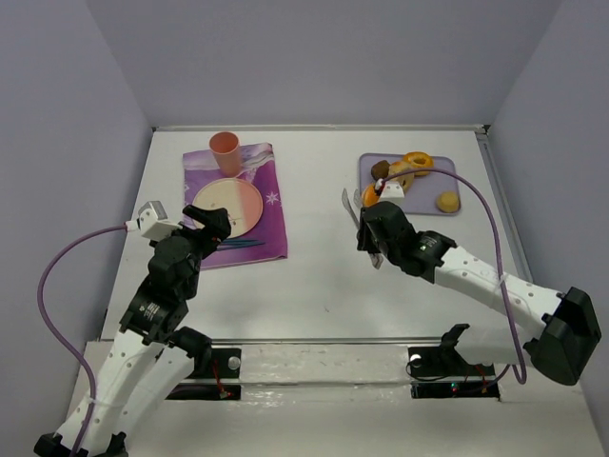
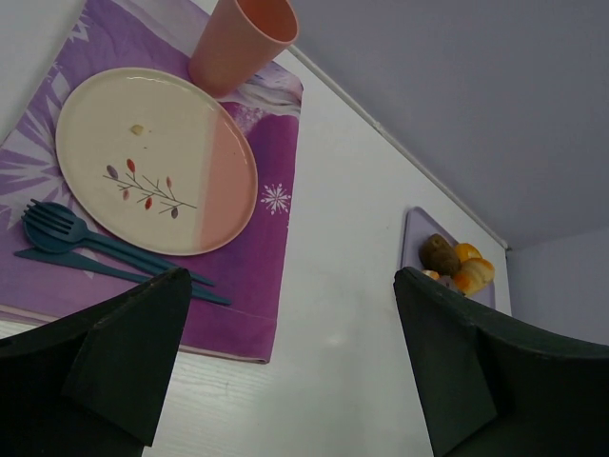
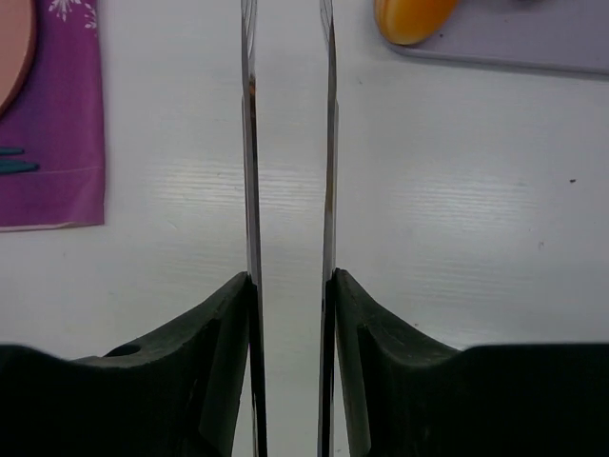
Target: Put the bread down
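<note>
Right gripper [image 3: 290, 286] is clamped on a pair of tongs [image 3: 250, 143], with one finger pressed on the outside of each thin metal blade. The two blades run side by side with a small gap, and nothing is between them. Their tips are cut off at the top of the right wrist view. From above, the tongs are over the white table [image 1: 314, 276], near the tray [image 1: 430, 186] at its 8 o'clock. The tray sits at about 1 o'clock on the table. The bread [image 2: 474, 274] lies on the tray at its 12 o'clock side, apart from the tongs. It looks small and a bit blurry. A brown lump [image 2: 438, 252] sits just beside it at 9 o'clock. More food is on the tray, but I cannot tell what each bit is. An orange lump [image 3: 414, 17] at the tray's near corner is cut off by the picture edge. Left gripper [image 2: 290, 286] is spread wide with nothing in it. It hangs over the purple mat [image 2: 271, 276], at 10 o'clock on the table. On the mat are a plate [image 2: 157, 157], a cup [image 2: 243, 43] at the plate's 12 o'clock, and a blue fork [image 2: 48, 228] and knife [image 2: 86, 267] at its 6 o'clock. From above, the left arm hides part of the fork and knife.
</note>
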Tool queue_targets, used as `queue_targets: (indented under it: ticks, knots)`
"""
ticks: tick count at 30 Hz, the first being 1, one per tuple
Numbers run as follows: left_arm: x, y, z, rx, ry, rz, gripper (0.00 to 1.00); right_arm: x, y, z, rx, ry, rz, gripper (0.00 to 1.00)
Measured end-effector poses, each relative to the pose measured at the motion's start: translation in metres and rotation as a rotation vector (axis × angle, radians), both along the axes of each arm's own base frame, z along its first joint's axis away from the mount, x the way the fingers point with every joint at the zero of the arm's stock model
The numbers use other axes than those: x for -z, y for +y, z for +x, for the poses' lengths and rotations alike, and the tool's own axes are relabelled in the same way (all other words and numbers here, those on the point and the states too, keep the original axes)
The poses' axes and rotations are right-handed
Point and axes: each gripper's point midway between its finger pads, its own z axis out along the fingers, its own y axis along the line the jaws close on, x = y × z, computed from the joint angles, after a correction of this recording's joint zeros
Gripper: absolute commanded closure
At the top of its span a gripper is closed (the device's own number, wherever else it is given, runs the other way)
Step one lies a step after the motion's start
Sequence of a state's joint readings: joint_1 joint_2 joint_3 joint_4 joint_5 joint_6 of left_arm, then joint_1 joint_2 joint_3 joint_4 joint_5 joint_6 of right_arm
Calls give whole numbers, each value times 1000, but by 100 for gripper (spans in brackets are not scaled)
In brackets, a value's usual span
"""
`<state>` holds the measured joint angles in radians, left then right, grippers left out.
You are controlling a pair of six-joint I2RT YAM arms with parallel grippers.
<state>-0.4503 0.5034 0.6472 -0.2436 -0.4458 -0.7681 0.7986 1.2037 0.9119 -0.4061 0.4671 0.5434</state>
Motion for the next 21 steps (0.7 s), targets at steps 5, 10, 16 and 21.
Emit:
queue_targets:
  ticks: [5,10,16,21]
  knots:
    - [1,0,0,0,0,1,1,7,-16,0,41,38,-28,53]
    - [4,1,-2,0,0,0,1,11,-30,7,96,58,-46,49]
    - [1,2,-4,-1,-13,-6,1,14,-38,17,141,71,-74,44]
    - [1,2,-4,-1,-13,-6,1,21,-47,28,181,95,-96,42]
